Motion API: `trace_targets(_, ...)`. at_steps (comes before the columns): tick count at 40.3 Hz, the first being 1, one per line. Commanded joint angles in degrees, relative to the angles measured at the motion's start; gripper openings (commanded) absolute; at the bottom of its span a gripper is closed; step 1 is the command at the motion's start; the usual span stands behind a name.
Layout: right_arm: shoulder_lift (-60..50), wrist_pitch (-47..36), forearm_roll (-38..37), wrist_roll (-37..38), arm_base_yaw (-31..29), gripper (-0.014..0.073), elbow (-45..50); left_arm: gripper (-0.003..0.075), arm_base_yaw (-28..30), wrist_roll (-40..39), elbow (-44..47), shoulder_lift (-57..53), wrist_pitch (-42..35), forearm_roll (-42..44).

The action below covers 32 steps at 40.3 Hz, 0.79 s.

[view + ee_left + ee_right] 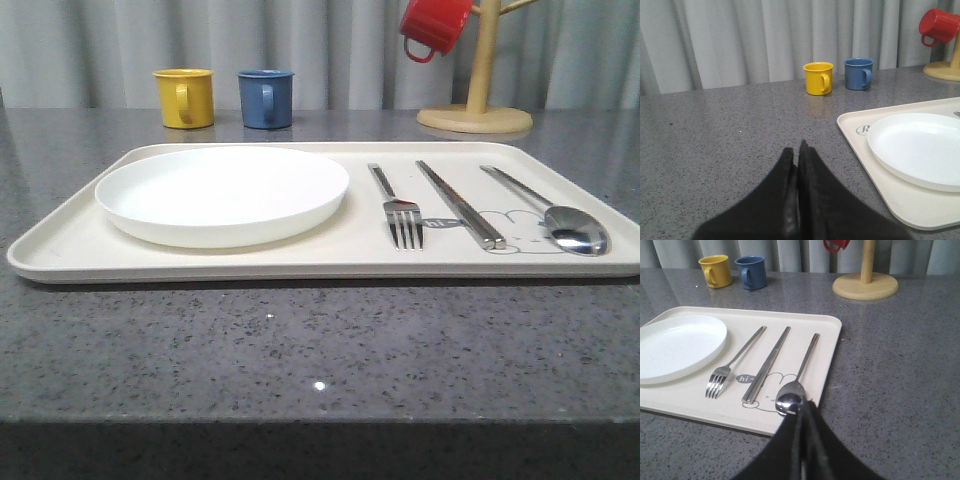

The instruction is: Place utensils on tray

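Nothing left to carry, by the look of things: fork [401, 207], chopsticks [459, 203] and spoon [553, 214] lying side by side on the tray [330, 262], handles toward its far edge, heads toward its near edge, spoon closest to the right-hand rim. White plate [222, 194] resting flat across the tray's left half.

Left gripper [797, 165] clenched on nothing, hovering over bare tabletop just off the tray's left edge. Right gripper [804, 416] likewise pinched together with nothing between the fingers, poised near the tray's near right corner, tips close over the spoon bowl in its wrist view; touching or apart, cannot tell.

Best handling now, judged from this layout: pull straight up and away from the spoon before any sideways travel, to avoid nudging the bowl or skating the tray.

Surface: speckled dark grey stone, glossy. Yellow mug [185, 97] and blue mug [266, 98] standing near the far edge, wooden mug stand [475, 115] toward the far right corner with a red mug [434, 26] hung on it. Pale grey curtain [300, 40] closing off the back.
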Motion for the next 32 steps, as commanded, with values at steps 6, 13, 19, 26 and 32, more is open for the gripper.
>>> trace_targets(6,0.62,-4.9,-0.97,-0.62,-0.04,-0.0076,-1.52,-0.0018,-0.36,-0.53,-1.33,0.57,-4.65,-0.61)
trace_targets(13,0.62,-4.9,-0.97,-0.62,-0.04,-0.0076,-1.52,-0.0018,-0.36,-0.53,-1.33,0.57,-4.65,-0.61)
trace_targets(19,0.62,-4.9,-0.97,-0.62,-0.04,-0.0076,-1.52,-0.0018,-0.36,-0.53,-0.7,0.45,-5.36,-0.61)
trace_targets(26,0.62,-4.9,-0.97,-0.62,-0.04,-0.0076,-1.52,-0.0018,2.87,-0.67,5.59,-5.05,-9.57,-0.51)
trace_targets(32,0.62,-4.9,-0.97,-0.62,-0.04,-0.0076,-1.52,-0.0018,5.86,-1.14,12.15,-6.15,-15.22,-0.51)
